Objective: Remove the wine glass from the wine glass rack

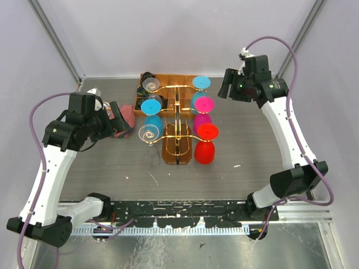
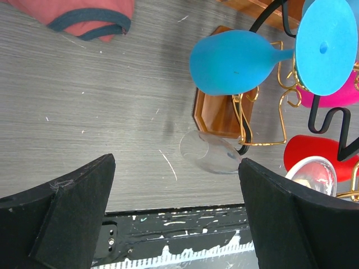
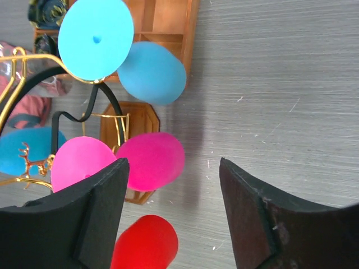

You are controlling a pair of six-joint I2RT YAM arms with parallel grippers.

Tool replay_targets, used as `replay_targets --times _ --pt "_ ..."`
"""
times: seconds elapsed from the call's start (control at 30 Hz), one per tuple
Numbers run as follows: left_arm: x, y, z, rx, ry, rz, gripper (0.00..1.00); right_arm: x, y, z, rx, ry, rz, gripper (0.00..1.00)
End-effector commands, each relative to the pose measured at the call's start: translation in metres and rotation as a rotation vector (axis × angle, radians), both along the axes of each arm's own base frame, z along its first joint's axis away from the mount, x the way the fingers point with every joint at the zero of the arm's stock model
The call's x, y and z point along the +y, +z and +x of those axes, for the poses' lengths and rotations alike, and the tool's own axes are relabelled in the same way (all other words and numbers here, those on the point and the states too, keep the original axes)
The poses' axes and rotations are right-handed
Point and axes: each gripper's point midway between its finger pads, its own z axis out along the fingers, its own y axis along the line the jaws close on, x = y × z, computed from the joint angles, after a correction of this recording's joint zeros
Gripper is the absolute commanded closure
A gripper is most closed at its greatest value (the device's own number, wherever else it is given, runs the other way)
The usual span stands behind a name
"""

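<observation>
The gold wire wine glass rack [image 1: 176, 124] stands mid-table on its amber-brown base [image 1: 175, 150]. Several glasses hang on it upside down by their feet. On the left are a clear one [image 1: 147, 134], a blue one [image 1: 151, 112] and another clear one [image 1: 150, 85]. On the right are red [image 1: 206, 144], pink [image 1: 203, 111] and cyan [image 1: 200, 85] ones. My left gripper [image 1: 116, 120] is open and empty, left of the rack; its wrist view shows the clear glass [image 2: 210, 152] and the blue glass [image 2: 235, 61] ahead. My right gripper [image 1: 226, 84] is open and empty, right of the rack near the pink glass [image 3: 148, 159].
An orange-brown compartmented tray [image 1: 168, 79] sits right behind the rack. A pink cloth [image 1: 125, 119] lies next to the left gripper. The black mounting rail [image 1: 179, 216] runs along the near edge. Grey enclosure walls stand at the back and sides.
</observation>
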Motion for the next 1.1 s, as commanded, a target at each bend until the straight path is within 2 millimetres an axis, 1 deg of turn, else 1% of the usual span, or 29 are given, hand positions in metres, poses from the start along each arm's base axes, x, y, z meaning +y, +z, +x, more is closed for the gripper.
replay_targets --times 0.0,0.03,0.13,0.3,0.37,0.43,0.53,0.6,0.63,0.67,0.83,0.93,0.97,1.07 --pt "0.004 -0.006 -0.006 0.01 -0.005 0.026 0.02 0.021 0.043 0.009 -0.105 0.107 0.209 0.32" --pt "0.004 -0.006 -0.006 0.011 -0.006 0.026 0.02 0.022 0.043 0.011 -0.098 0.113 0.227 0.33" --pt "0.006 -0.009 -0.006 0.012 -0.002 0.035 0.02 0.027 0.047 0.015 -0.112 0.13 0.252 0.33" --pt "0.008 -0.013 0.0 0.008 0.003 0.058 0.02 0.027 0.045 0.016 -0.107 0.134 0.241 0.31" --pt "0.01 -0.017 0.008 0.01 0.007 0.082 0.02 0.025 0.041 0.014 -0.101 0.137 0.23 0.3" --pt "0.014 -0.019 0.019 0.01 0.017 0.12 0.02 0.021 0.039 0.013 -0.101 0.126 0.207 0.26" --pt "0.027 -0.021 0.039 0.012 0.057 0.18 0.02 0.012 0.037 0.01 -0.106 0.106 0.174 0.18" --pt "0.036 -0.023 0.054 0.022 0.089 0.177 0.02 0.009 0.036 0.008 -0.1 0.103 0.165 0.17" --pt "0.038 -0.024 0.063 0.022 0.095 0.16 0.02 0.008 0.034 0.007 -0.097 0.101 0.165 0.16" --pt "0.04 -0.033 0.075 0.045 0.103 0.146 0.02 0.008 0.033 0.006 -0.093 0.105 0.163 0.16" --pt "0.049 -0.045 0.126 0.041 0.144 0.105 0.01 0.01 0.024 -0.012 -0.067 0.128 0.179 0.16" --pt "0.044 -0.053 0.16 0.017 0.157 0.073 0.0 0.004 0.021 -0.028 -0.065 0.114 0.171 0.15" --pt "0.04 -0.056 0.173 0.006 0.159 0.055 0.01 0.002 0.023 -0.034 -0.071 0.105 0.172 0.15" --pt "0.028 -0.068 0.214 -0.019 0.135 0.01 0.03 0.005 0.031 -0.054 -0.087 0.127 0.209 0.15"
